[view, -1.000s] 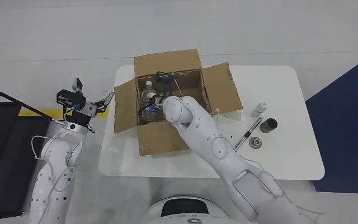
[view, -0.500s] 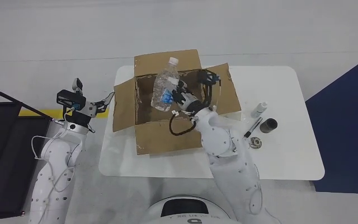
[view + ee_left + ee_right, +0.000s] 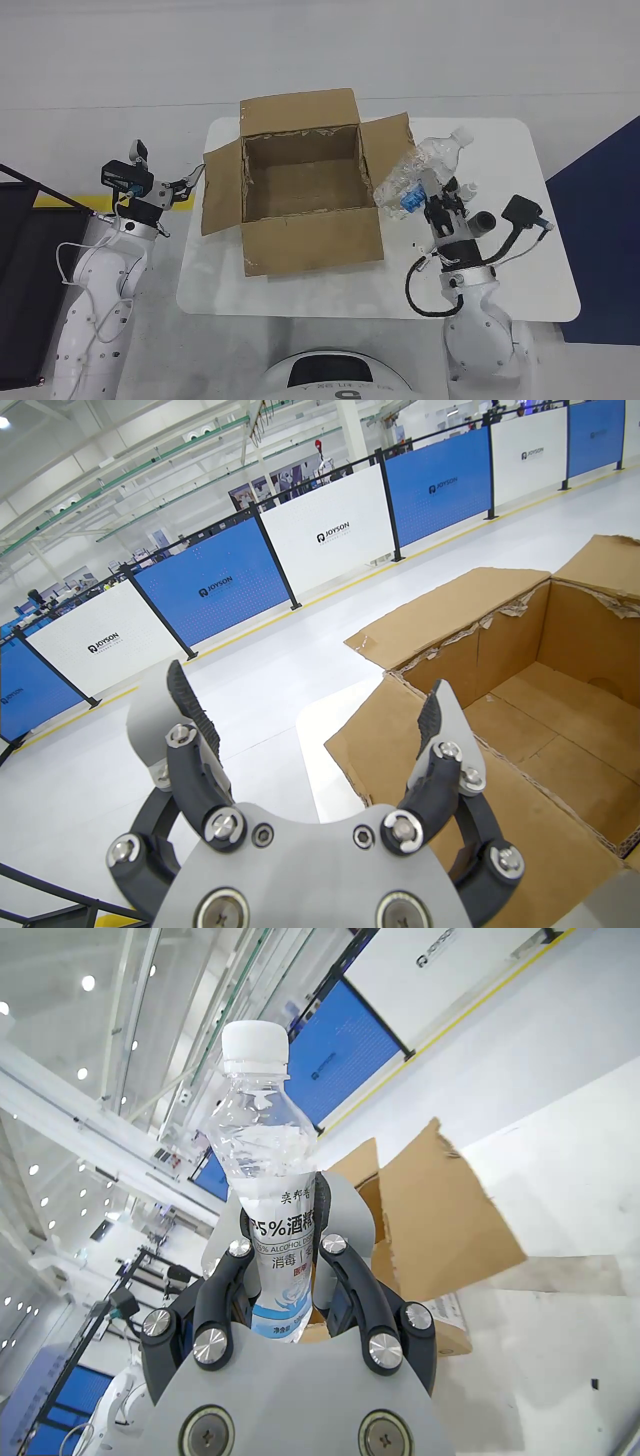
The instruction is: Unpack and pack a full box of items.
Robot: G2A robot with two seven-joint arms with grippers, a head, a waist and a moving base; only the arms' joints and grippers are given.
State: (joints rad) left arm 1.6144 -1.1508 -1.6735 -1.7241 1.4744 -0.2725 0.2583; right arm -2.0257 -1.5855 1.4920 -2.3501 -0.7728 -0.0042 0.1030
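"Where is the clear plastic bottle?"

"The right gripper is squeezing it around the middle. It is held over the white table, just beside the right flap of the cardboard box."

"And the other one?"

"The left gripper has its fingers spread wide apart. It is near the box's left flap."

"And the box?"

"It sits open on the table, with its flaps folded out."
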